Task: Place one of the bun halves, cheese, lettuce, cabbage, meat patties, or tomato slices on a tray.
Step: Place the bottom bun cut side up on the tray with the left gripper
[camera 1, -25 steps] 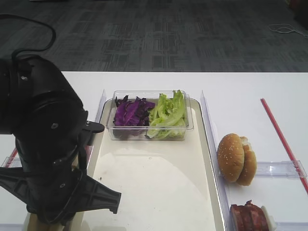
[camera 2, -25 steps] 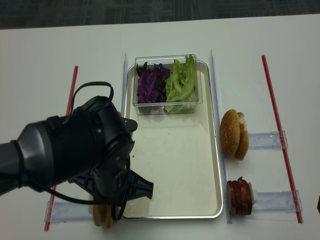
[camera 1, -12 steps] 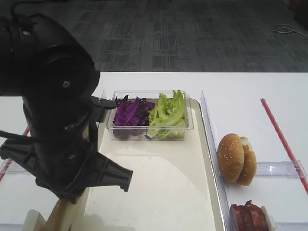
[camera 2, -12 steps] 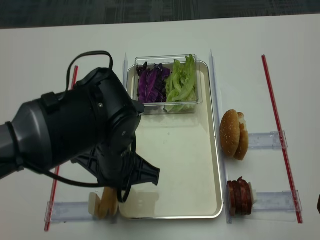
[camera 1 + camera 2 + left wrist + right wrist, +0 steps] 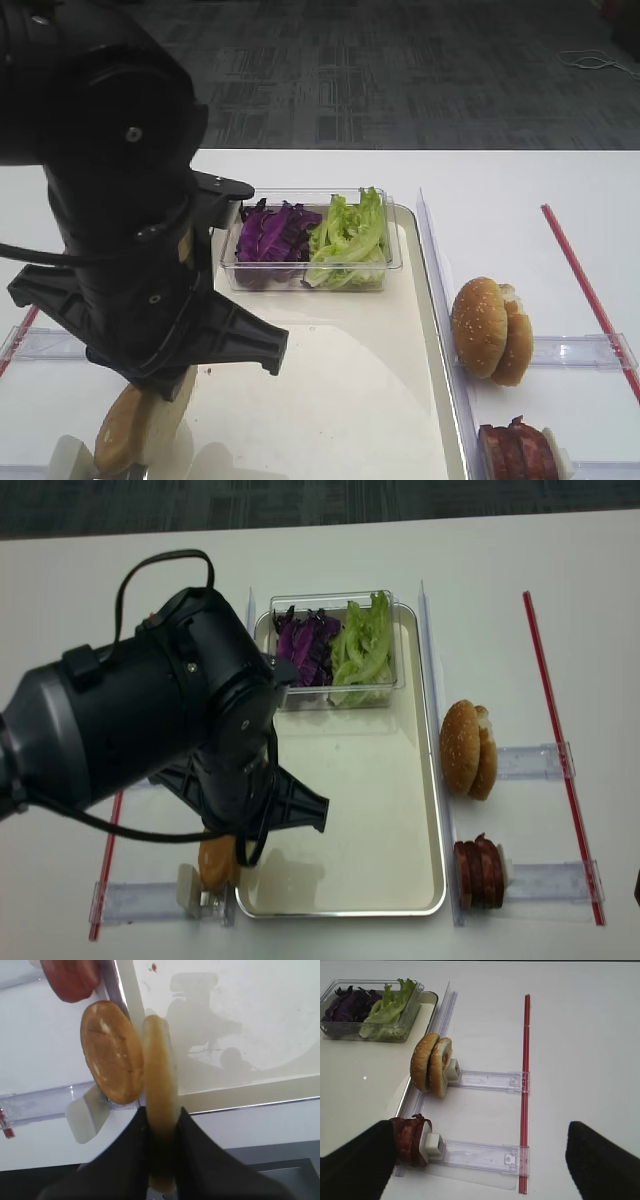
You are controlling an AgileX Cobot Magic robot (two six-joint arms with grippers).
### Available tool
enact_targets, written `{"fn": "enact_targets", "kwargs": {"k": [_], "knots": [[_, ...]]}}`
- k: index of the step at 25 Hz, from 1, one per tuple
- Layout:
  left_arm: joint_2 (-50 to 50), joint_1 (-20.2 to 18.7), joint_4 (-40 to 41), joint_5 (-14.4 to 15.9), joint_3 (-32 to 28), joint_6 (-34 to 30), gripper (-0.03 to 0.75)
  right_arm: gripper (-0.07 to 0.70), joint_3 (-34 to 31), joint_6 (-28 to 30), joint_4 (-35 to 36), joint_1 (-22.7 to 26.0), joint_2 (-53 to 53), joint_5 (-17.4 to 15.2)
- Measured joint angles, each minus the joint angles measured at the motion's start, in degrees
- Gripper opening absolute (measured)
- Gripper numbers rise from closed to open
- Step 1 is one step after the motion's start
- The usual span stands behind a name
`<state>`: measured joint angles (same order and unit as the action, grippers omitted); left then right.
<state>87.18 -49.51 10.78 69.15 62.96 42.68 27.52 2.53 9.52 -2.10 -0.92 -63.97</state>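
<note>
Bun half (image 5: 159,1085) gripped by left gripper (image 5: 160,1125) above white table (image 5: 90,630), grey carpet (image 5: 400,70) behind.

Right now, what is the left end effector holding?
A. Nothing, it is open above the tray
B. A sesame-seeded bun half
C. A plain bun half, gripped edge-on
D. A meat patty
C. In the left wrist view the left end effector is shut on a plain bun half held edge-on near the tray rim, with another bun half left in the holder beside it.
</note>
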Motion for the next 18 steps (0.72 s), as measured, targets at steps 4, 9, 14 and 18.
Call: {"fn": "enact_targets", "kwargs": {"k": [4, 9, 14, 18], "knots": [[-2.99, 0.00, -0.21, 0.13, 0.00, 0.00, 0.118, 0.675, 0.00, 0.00, 0.00, 0.00, 0.00, 0.00], [-5.56, 0.00, -1.51, -0.50, 0.00, 0.00, 0.118, 0.675, 0.00, 0.00, 0.00, 0.00, 0.00, 0.00], [-5.72, 1.92, -5.16, -1.99, 0.00, -2.87, 0.117, 0.675, 0.00, 0.00, 0.00, 0.00, 0.00, 0.00], [-5.72, 4.79, -10.35, -4.72, 0.00, -7.58, 0.116, 0.675, 0.00, 0.00, 0.00, 0.00, 0.00, 0.00]]}}
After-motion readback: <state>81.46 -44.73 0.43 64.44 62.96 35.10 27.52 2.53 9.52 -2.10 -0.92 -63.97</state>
